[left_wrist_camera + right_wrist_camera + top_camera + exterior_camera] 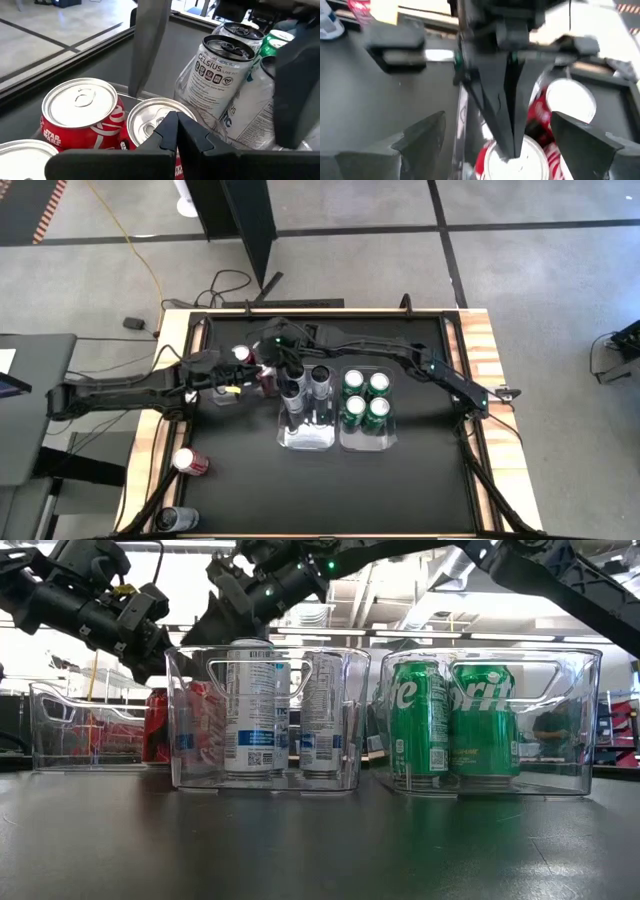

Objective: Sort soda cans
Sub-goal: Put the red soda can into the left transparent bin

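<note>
A clear bin at the left holds red cans, which stand upright. My left gripper is shut and points down over the silvery top of one red can; it also shows in the right wrist view. My right gripper reaches in from the right, above the same bin. Its fingers are wide open and empty, on either side of the left gripper. Silver cans stand in the middle bin. Green cans stand in the right bin. My left gripper's shut fingertips come from above, pointing down, and reach the middle of a red can's top. The can stands upright in the left bin. I cannot tell whether the tips touch the top or stop just above it.
A loose red can lies on the black table near its left edge. A silver can lies at the near left corner. The two arms are close together over the left bin. The near half of the table is bare apart from those two cans.
</note>
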Controlling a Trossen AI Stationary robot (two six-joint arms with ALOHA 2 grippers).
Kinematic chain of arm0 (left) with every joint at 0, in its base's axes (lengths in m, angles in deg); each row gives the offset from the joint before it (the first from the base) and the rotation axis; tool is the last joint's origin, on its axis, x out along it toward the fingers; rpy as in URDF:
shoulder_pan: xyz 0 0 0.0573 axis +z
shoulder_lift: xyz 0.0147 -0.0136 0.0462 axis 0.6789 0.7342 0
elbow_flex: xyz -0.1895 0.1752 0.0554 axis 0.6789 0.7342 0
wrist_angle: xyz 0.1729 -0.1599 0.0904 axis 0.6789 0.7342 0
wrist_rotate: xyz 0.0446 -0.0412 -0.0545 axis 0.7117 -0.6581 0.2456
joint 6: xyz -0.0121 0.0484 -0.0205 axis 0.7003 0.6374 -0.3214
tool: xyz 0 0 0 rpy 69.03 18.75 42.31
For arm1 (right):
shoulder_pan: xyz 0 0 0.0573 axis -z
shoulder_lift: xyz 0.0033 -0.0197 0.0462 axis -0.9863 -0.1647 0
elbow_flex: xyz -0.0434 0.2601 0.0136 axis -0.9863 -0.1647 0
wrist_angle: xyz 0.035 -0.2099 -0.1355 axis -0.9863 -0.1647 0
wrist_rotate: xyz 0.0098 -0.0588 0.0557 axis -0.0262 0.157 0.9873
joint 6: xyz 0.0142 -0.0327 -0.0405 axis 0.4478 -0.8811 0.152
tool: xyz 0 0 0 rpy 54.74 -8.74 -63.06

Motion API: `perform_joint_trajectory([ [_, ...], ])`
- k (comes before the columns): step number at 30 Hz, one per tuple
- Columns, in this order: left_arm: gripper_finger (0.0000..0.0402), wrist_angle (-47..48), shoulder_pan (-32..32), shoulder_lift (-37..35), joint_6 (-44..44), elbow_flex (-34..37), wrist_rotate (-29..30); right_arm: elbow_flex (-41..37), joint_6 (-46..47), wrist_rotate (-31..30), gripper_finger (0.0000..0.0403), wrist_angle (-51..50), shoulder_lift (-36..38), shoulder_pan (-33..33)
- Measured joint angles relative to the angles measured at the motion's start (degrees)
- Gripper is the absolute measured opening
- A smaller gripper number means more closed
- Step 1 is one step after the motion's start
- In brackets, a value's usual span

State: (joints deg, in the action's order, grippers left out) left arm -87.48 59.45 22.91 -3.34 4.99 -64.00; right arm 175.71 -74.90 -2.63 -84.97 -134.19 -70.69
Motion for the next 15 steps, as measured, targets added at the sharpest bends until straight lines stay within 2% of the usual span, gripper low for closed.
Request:
perform_joint_trajectory([
  [3, 0.0, 0.63, 0.0, -1.07, -0.07, 0.0, 0.0, 2.61, -2.23, -1.36, 0.037, -1.76, 0.0, -0.42],
  [10, 0.0001, 0.37, 0.0, -5.32, 1.16, 0.0, 0.02, 1.98, -6.98, -2.79, 0.037, -3.49, 4.49, -1.28],
  [12, 0.0012, 0.38, 0.0, -6.94, 1.29, -0.02, 0.02, 2.0, -8.04, -2.79, 0.037, -4.4, 6.12, -1.6],
  [15, 0.0048, 0.69, -0.02, -9.15, 1.29, -0.07, 0.02, 2.0, -9.69, -2.77, 0.037, -6.47, 8.24, -2.28],
])
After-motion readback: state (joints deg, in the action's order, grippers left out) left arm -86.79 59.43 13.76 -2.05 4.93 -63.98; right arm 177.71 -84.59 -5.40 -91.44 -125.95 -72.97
